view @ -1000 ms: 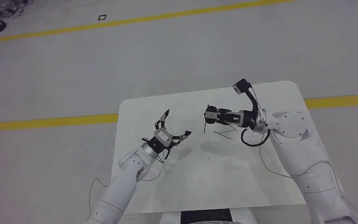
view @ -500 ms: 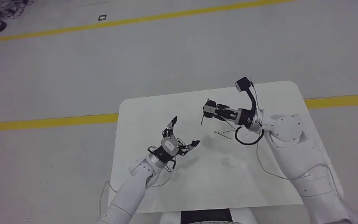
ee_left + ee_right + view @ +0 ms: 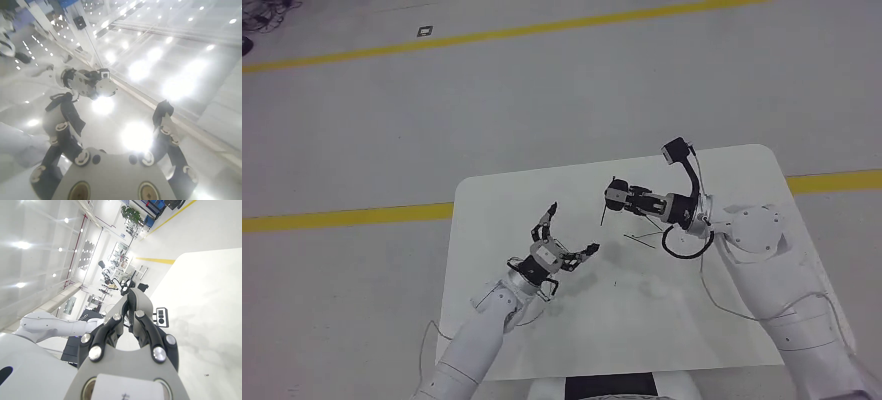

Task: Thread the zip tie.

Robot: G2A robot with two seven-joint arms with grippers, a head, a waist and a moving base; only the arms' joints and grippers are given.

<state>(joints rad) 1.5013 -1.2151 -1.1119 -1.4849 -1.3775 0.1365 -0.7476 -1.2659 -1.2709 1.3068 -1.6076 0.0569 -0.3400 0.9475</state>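
Zip tie work, read outward from the robot, begins with the left gripper [image 3: 569, 232], which hovers over the near-middle of the white table [image 3: 722, 330] with its dark fingers [image 3: 71, 115] spread wide and nothing between them. Just beyond it, a few thin dark strips [image 3: 644, 238] lie loose on the tabletop, probably spare ties. Farther out, the right gripper [image 3: 612, 195] is held above the table with its jaws pressed together, and the zip tie [image 3: 603, 215] sticks out of it as a fine dark line, apart from the left gripper. In the top view its long axis runs roughly far-to-near with a slight slant, the free end pointing back toward the robot and a little toward the left arm. How steeply it hangs cannot be told, nor which end carries the head. In the right wrist view the closed fingertips [image 3: 126, 285] hide the pinch itself. The risk, as I judge it, lies in how thin and springy the strip is. A pinch at one end leaves the free end loose to sway, so it could slip past the left fingers as they close or twist in the right grip. A low reach by the left arm could also scatter the loose strips.
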